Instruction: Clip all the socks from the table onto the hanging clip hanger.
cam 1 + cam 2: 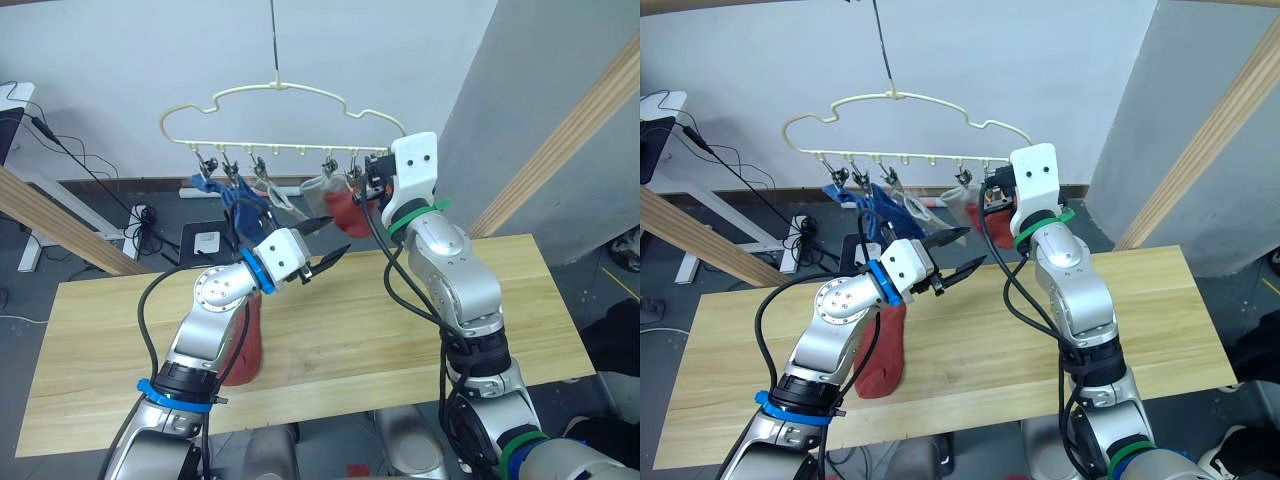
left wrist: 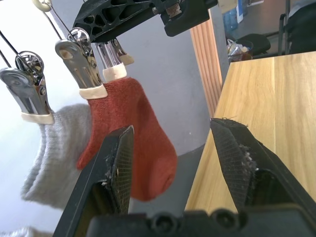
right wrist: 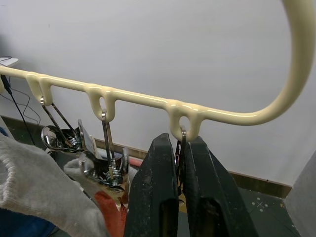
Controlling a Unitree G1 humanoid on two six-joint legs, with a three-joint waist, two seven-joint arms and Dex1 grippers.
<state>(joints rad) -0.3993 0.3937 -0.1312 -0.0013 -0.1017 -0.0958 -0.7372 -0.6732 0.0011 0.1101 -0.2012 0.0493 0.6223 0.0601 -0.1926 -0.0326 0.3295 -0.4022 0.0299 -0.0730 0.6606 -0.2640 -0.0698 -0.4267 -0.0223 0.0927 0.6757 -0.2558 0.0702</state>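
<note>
The clip hanger (image 1: 285, 120) hangs by its hook above the far edge of the worktop (image 1: 400, 330), already carrying blue, grey and one rust-red sock (image 2: 131, 133) in its clips. The right gripper (image 3: 180, 187) reaches up to the hanger's last clip (image 3: 182, 140) at the right end, its jaws pressed together on the clip's wire, probably to steady it or squeeze it open for the next sock, though the clip's mouth is hidden behind the fingers. The left gripper (image 1: 325, 245) hovers just below the hung socks with its jaws spread and nothing between them. One more rust-red sock (image 1: 880, 360) lies on the worktop under the left arm, so it seems to be the last to fetch and lift to the held clip.
</note>
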